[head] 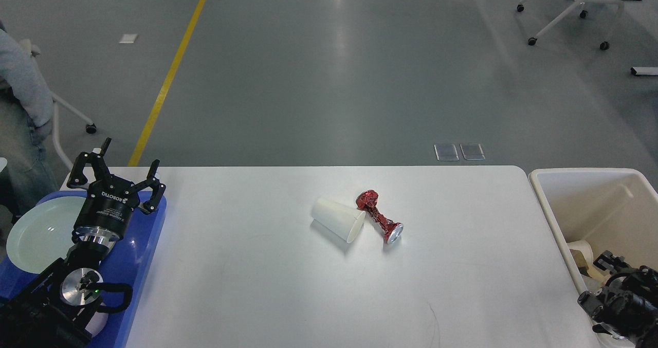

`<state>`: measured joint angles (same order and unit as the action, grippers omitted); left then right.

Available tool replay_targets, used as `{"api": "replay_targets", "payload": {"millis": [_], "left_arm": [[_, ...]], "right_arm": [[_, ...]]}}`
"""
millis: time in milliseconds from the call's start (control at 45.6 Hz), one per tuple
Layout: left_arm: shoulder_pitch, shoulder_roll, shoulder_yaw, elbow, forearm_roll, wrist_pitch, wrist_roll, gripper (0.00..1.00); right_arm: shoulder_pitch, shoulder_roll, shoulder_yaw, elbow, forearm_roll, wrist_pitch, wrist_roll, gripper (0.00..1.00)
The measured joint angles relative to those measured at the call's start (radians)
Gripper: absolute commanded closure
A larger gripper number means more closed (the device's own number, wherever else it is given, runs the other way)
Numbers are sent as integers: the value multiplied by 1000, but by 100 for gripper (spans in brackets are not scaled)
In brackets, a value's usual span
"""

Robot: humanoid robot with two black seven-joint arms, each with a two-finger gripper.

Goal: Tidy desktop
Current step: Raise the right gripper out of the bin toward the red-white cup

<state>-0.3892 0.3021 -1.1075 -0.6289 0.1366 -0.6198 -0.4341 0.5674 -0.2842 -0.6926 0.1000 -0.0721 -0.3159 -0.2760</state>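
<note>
The desk is carrying two loose items near its middle: a white paper cup lying on its side with its mouth facing the right edge, and a crushed red can lying just beside it on the right, so close that the two appear to be touching, though contact cannot be confirmed. Both are lying as discarded items lie, not standing, which is marking them as the clutter to be cleared. A blue tray is sitting at the left edge of the desk and is holding a pale green plate; judged from this, the tray is serving as the place for reusable ware. A cream bin is standing off the right edge and is already holding some pale material, so it is likely serving for waste. The left gripper is hovering over the tray near the far left corner, fingers spread wide and holding nothing. The right gripper is showing dark and indistinct over the near part of the bin, and whether it is open or closed cannot be told. The cup and can are lying well apart from both grippers; the clearing is judged unfinished.
</note>
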Motion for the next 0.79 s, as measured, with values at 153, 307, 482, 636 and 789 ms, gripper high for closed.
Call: {"api": "replay_targets", "payload": {"millis": [153,307,482,636,789], "left_arm": [[0,0,0,0,0,0,0,4],[0,0,0,0,0,0,0,4],[0,0,0,0,0,0,0,4],[0,0,0,0,0,0,0,4],[0,0,0,0,0,0,0,4]], "right_arm": [[8,-4,0,6,-8,10,1,0],[83,-52,-7,123,-19,36,2,0],[343,-248,-51,413,-150,214,-1,0],[579,-341,-112,536,-255,512,-3,0],[896,-328,-246,602,-261,922,-5,0]]}}
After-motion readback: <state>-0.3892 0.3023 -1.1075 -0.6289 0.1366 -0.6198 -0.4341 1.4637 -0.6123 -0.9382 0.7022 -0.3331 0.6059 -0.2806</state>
